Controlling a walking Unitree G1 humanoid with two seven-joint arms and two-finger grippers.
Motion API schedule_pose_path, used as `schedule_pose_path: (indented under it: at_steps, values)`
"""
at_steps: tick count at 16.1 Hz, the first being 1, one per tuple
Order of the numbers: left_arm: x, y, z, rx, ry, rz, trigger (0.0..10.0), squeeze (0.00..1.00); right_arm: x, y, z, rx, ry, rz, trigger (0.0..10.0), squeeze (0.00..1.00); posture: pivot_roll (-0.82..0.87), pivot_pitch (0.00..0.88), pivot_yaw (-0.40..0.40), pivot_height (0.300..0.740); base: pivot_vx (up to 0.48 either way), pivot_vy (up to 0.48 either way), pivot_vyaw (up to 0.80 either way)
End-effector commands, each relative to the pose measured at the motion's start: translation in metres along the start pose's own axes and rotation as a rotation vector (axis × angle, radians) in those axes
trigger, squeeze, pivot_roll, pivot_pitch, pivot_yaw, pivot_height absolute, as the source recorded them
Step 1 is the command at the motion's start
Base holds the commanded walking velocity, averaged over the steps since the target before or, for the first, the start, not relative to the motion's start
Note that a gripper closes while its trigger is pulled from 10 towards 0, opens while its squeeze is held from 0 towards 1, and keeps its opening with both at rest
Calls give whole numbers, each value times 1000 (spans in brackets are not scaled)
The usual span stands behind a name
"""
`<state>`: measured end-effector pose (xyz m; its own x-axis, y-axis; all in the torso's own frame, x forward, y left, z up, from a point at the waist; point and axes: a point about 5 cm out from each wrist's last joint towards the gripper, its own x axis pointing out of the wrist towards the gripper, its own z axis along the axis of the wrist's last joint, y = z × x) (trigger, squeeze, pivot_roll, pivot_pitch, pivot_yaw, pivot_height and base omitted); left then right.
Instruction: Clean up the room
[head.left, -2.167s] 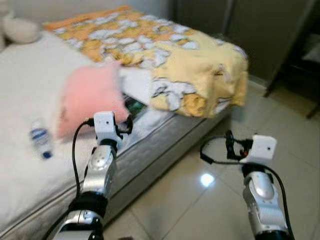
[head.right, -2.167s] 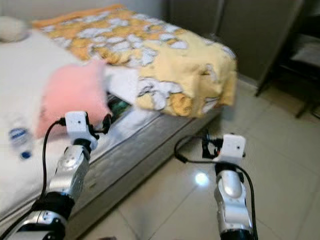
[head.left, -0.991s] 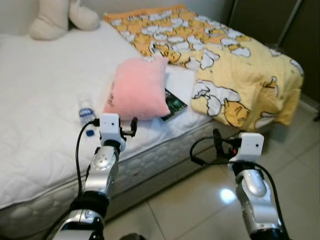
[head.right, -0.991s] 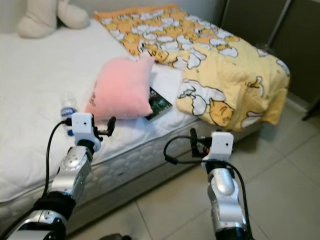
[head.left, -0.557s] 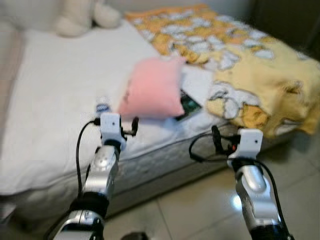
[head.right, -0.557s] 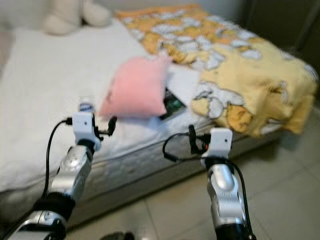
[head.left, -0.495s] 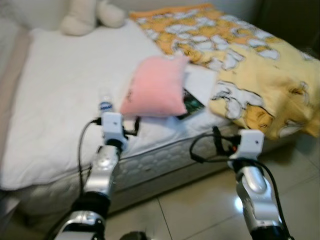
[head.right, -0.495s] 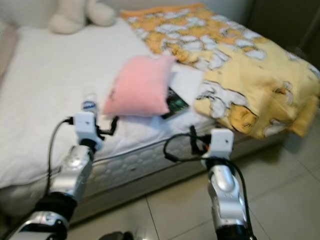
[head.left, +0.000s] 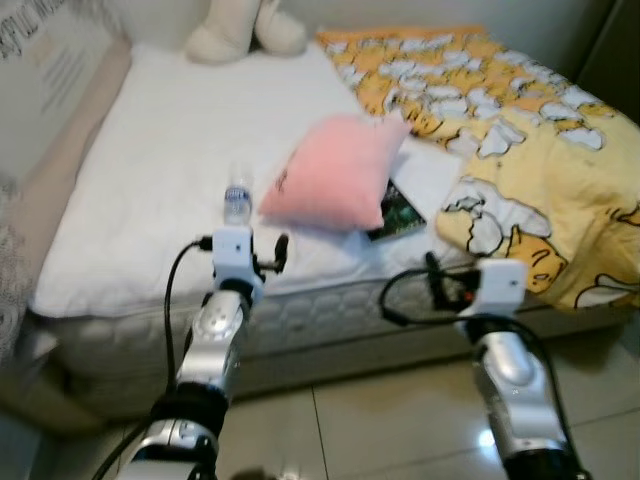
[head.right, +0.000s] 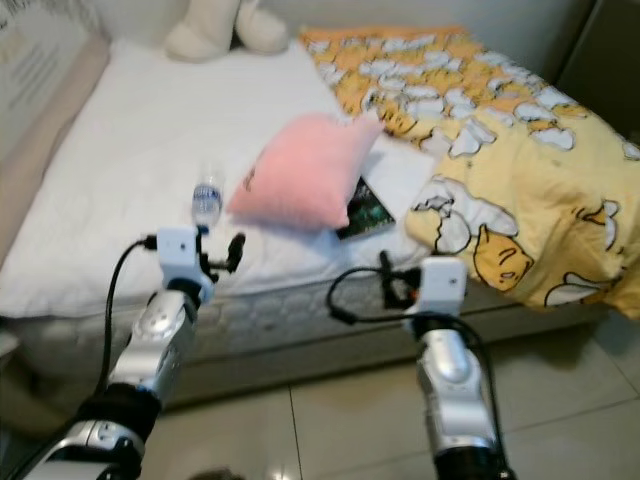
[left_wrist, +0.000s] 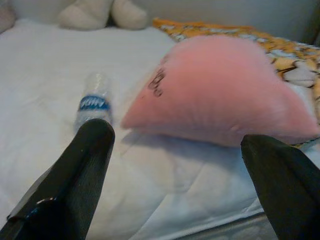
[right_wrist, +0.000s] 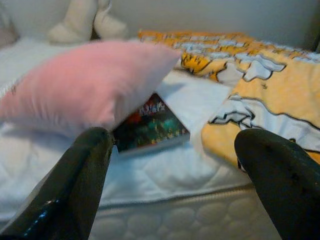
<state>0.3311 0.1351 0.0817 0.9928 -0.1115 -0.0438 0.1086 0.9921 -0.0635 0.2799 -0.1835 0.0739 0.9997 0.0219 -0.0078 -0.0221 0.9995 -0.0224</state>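
A pink pillow (head.left: 335, 185) lies in the middle of the white bed (head.left: 150, 150), partly over a dark book (head.left: 398, 213). A clear water bottle (head.left: 237, 203) with a blue label lies just left of the pillow. A yellow patterned blanket (head.left: 510, 140) is bunched up on the bed's right side and hangs over its edge. My left gripper (left_wrist: 175, 155) is open and empty, held at the mattress edge in front of the bottle (left_wrist: 92, 102) and pillow (left_wrist: 220, 90). My right gripper (right_wrist: 170, 165) is open and empty too, facing the book (right_wrist: 152, 122) from below the bed edge.
A cream plush toy (head.left: 245, 25) sits at the far end of the bed. A padded beige panel (head.left: 60, 170) runs along the bed's left side. Glossy tiled floor (head.left: 370, 430) lies under my arms. A dark cabinet (head.left: 615, 50) stands at the far right.
The camera has swung left and pulled back, so the bed's left side and the beige panel now show. Both arms keep the same raised pose. Nothing on the bed has moved.
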Motion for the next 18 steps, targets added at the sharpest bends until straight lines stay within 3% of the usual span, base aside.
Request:
schedule_pose_path:
  at_steps: [1,6,7,8,12,13,14,15,18]
  values:
    - [-1,8,-3,-7,23,36,10000,0,2,5,2,15,-8,14,10000,282,-121,0,12,740,0,0,513]
    - [0,9,-1,18,18,50,10000,0,4,6,3,12,-10,27,10000,290,-122,0,13,740,0,0,510]
    - [0,9,-2,27,23,51,10000,0,4,7,3,8,-11,38,10000,286,-123,0,12,740,0,-461,506]
    - [0,10,-2,28,26,55,10000,0,4,9,3,-5,-12,46,10000,361,-126,0,9,740,0,-458,506]
    - [0,9,-3,24,26,55,10000,0,2,5,2,-11,-6,39,10000,388,-128,0,11,740,0,-444,492]
    - [1,8,-3,16,26,49,10000,0,3,5,1,-9,1,21,10000,322,-129,0,12,740,0,0,481]
    - [2,8,-2,5,24,46,10000,0,4,6,-5,-3,47,1,10000,0,-131,0,14,740,0,0,0]
    - [3,8,-1,3,20,45,10000,0,5,6,-10,-1,94,-27,10000,0,-130,0,15,740,0,0,0]
    - [6,7,5,19,0,16,10000,0,4,-3,-8,35,64,-143,10000,0,-135,0,21,740,0,0,0]
